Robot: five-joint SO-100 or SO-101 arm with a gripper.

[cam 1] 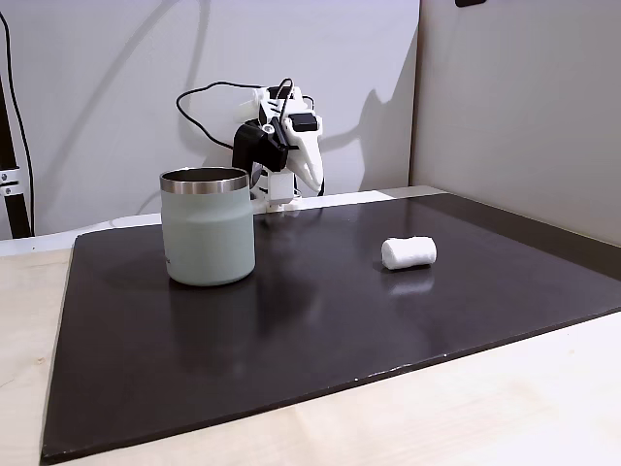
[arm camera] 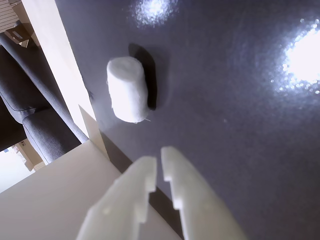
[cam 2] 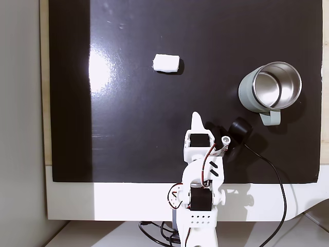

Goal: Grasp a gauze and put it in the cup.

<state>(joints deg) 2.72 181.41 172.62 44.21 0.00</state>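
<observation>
Fingers (arm camera: 159,159) nearly together, holding nothing; gauze (arm camera: 127,89) lies ahead, soft and light, I'd pinch across its middle; cup (cam 1: 208,226) waits.

The gauze (arm camera: 127,89) was plain white, with a fuzzy, unpatterned surface, and lay on a glossy black mat (cam 2: 128,128) that carried bright white glare patches. The cup (cam 1: 208,228) was a pale grey-green outside, with a shiny silver rim and a mirror-like steel inside seen in a fixed view (cam 2: 277,85). The gripper (arm camera: 156,167) was white plastic, and the arm (cam 2: 200,206) behind it was white too, with black motor blocks and thin red and black wires. A black cable (cam 2: 272,170) trailed from it. The table (cam 1: 485,417) under the mat was pale beige wood, and the wall (cam 1: 107,97) was off-white.
</observation>
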